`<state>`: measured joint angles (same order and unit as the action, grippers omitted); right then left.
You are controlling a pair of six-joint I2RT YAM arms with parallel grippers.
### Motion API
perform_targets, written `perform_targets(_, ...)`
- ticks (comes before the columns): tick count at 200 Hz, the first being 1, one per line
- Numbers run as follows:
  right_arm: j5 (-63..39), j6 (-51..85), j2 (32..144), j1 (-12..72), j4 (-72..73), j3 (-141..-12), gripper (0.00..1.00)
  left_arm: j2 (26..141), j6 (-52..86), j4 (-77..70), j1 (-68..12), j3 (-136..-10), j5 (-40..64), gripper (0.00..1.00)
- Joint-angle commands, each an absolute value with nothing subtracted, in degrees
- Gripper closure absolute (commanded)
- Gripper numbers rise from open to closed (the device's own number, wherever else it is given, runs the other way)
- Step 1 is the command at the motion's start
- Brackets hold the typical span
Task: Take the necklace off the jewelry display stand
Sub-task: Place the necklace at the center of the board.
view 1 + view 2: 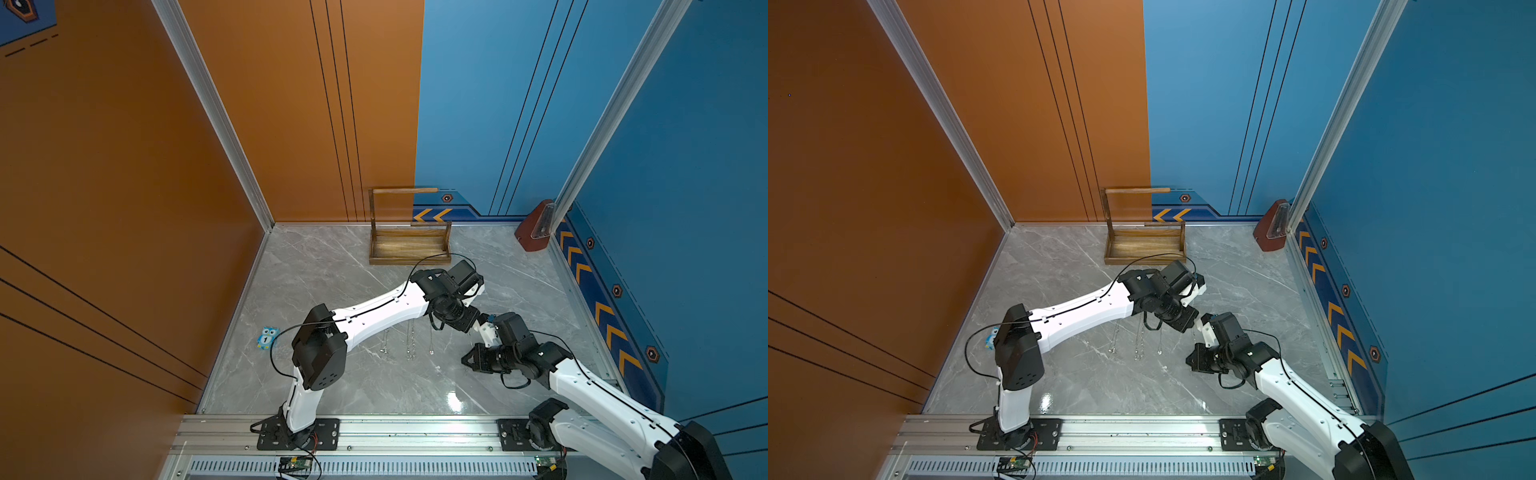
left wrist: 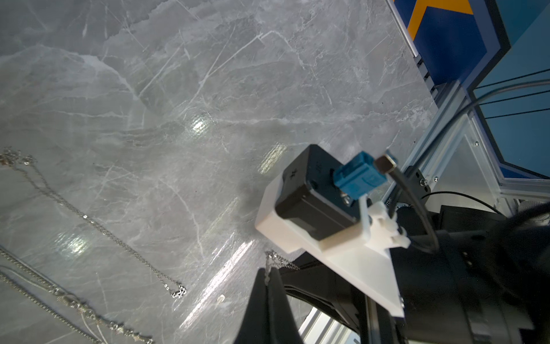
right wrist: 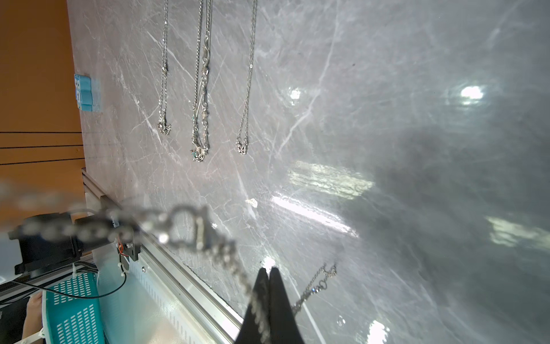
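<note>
I see left gripper [image 2: 268, 272] and right gripper [image 3: 268, 272] both pinching the necklace [image 3: 190, 226], chain slung between them, stand [image 1: 409, 260] bare well behind.

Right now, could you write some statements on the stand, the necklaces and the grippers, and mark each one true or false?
1. No necklace hangs on the jewelry display stand. True.
2. Several necklaces lie on the table. True.
3. The right gripper is wide open. False: it is shut, pinching a chain.
4. The owl card lies in the stand's tray. False: it lies on the table near the orange wall.
5. The left gripper is shut on a thin chain. True.
</note>
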<state>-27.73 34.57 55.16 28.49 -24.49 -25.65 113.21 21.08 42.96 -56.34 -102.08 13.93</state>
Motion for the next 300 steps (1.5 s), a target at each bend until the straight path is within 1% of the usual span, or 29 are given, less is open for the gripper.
perform_targets(1,-26.6,33.5,58.9,27.8,-24.5,-27.3,0.97,114.4,21.4,42.1,-55.0,-101.6,13.8,1.00)
perform_targets(57,-28.2,30.1,72.0,24.1,-20.4,-31.9,0.97,119.3,21.0,42.2,-50.8,-104.9,16.7,1.00)
perform_targets(73,-28.9,29.5,75.3,23.2,-19.2,-33.3,0.93,121.4,21.0,42.2,-49.6,-106.4,17.3,1.00)
perform_targets(96,-29.4,28.6,79.8,22.8,-18.1,-35.4,0.92,124.3,21.2,42.2,-47.9,-108.7,18.4,1.00)
perform_targets(108,-29.4,28.3,81.7,22.6,-17.6,-36.4,0.89,125.8,21.0,42.3,-47.2,-110.2,19.0,1.00)
perform_targets(133,-29.8,28.2,85.5,21.9,-16.6,-38.2,0.88,129.1,20.8,42.2,-46.0,-113.3,20.1,1.00)
perform_targets(160,-29.5,28.2,87.4,20.9,-16.4,-39.7,0.82,132.3,20.8,42.4,-45.3,-116.3,21.1,1.00)
perform_targets(206,-28.8,28.1,90.0,19.6,-16.4,-41.6,0.65,136.5,21.0,42.5,-43.8,-120.6,21.9,1.00)
perform_targets(231,-27.9,28.3,90.0,19.0,-16.4,-41.9,0.61,137.7,21.1,42.5,-43.3,-121.5,22.4,1.00)
perform_targets(254,-27.2,28.4,89.6,18.9,-16.1,-41.6,0.54,138.7,20.9,42.6,-42.9,-122.1,22.6,1.00)
perform_targets(278,-26.4,29.4,88.2,18.4,-15.0,-40.3,0.51,139.4,20.7,42.7,-42.5,-122.7,21.1,1.00)
perform_targets(300,-25.8,30.5,86.1,17.4,-13.3,-38.1,0.45,140.4,20.1,42.9,-42.2,-123.7,19.1,1.00)
